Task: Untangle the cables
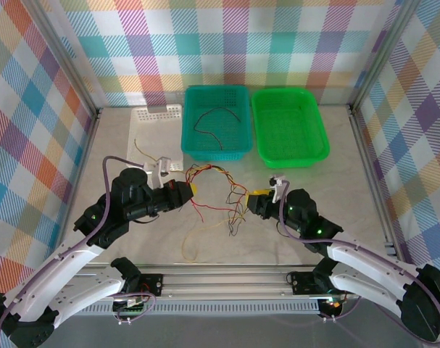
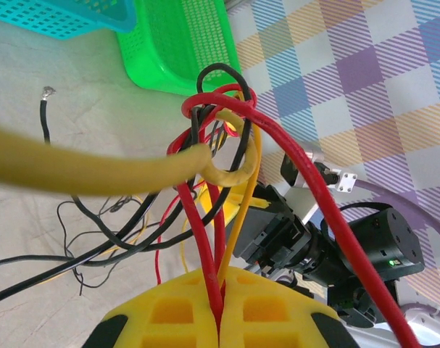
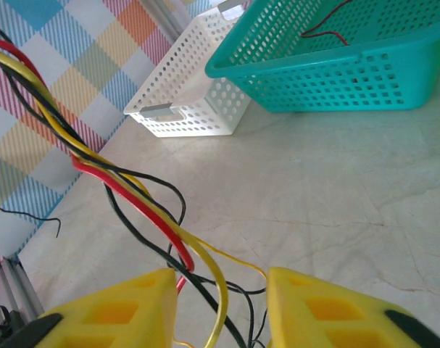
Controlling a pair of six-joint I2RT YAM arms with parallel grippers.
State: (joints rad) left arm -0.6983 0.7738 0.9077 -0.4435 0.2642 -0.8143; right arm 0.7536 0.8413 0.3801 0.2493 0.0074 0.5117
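A tangle of thin red, orange, yellow and black cables (image 1: 214,190) hangs stretched over the table's middle, between my two grippers. My left gripper (image 1: 188,190) is at the tangle's left end. In the left wrist view its yellow jaws (image 2: 223,281) are shut on red and orange strands that rise to a knot (image 2: 221,119). At the right end, my right gripper (image 1: 256,194) stands open. In the right wrist view, red, yellow and black strands (image 3: 136,197) pass loosely through its gap (image 3: 220,293). One yellow cable (image 1: 193,241) lies loose near the front.
A teal basket (image 1: 216,153) holding one dark wire (image 1: 217,119) stands at the back centre, with a green basket (image 1: 290,159) to its right. A small white basket (image 1: 159,113) sits at the back left, and a short yellowish wire (image 1: 137,149) end reaches over it.
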